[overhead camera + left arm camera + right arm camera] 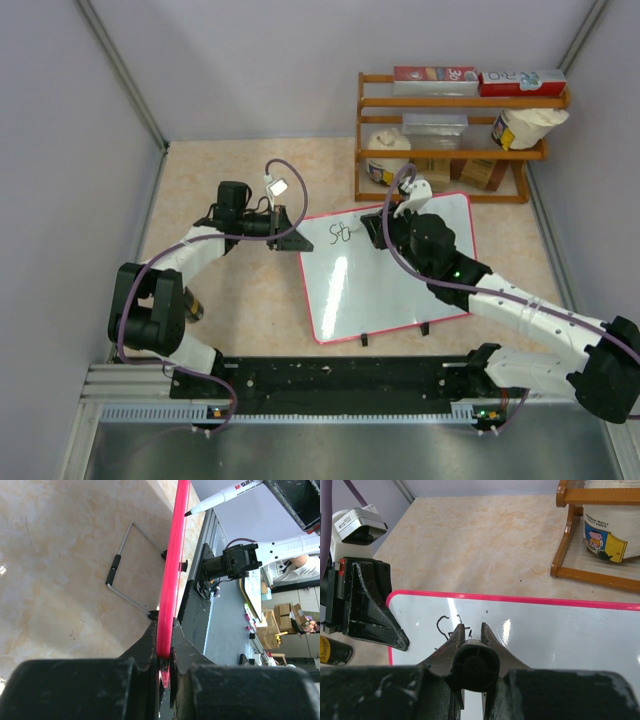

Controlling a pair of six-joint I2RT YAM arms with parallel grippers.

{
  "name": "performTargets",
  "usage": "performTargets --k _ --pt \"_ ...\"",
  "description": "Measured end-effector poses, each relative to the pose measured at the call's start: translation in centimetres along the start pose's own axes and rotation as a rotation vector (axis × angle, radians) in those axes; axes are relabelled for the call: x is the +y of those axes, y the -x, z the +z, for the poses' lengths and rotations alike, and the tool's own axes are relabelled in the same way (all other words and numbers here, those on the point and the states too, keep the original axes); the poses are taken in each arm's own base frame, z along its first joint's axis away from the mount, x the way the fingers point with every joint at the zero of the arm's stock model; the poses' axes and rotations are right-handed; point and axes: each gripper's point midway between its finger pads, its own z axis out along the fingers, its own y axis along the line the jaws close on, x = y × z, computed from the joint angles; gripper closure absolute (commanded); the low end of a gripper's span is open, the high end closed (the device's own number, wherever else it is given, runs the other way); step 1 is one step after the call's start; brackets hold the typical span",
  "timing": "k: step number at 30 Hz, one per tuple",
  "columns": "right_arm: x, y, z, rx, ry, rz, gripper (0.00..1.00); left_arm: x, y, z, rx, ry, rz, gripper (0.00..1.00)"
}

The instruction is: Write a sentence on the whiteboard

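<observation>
**Top view.** The surface (250,170) is a beige marbled sheet, boxed in on three sides by plain pale grey walls (250,60). A wooden rack (460,100) occupies the far right corner, with printed boxes on its top shelf and tubs and a clear container beneath. It stands just beyond the whiteboard (385,290), close to the right arm's wrist. The whiteboard is glossy white in a thin red round-cornered frame. It lies right of the surface's centre, its two small black feet (425,327) toward the near edge. The sentence (343,235) amounts to a few looped black strokes near the board's far left corner. The left pincer (292,240) meets that corner. The right pincer (378,228) hangs over the far edge beside the strokes.

**Left wrist view.** The left pincer is clenched on the red frame, seen edge-on. Behind the board a grey wire stand (122,562) with a black sleeve rests on the surface. A white marker (225,495), its black tip bare, points at the board's face from the right pincer.

**Right wrist view.** The right pincer is clenched on the marker, its round black end showing; the tip is hidden below. A dark cylinder (332,652) with yellow lettering lies on the surface toward its left edge, beside the left forearm
</observation>
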Motion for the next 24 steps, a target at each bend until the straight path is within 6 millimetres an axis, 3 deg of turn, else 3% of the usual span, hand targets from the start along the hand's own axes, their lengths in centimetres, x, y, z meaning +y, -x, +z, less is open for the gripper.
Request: performTargets --k 24 --pt "-0.57 0.37 -0.15 -0.006 -0.034 -0.001 1.00 -0.04 -0.04 0.05 0.002 -0.001 0.001 1.00"
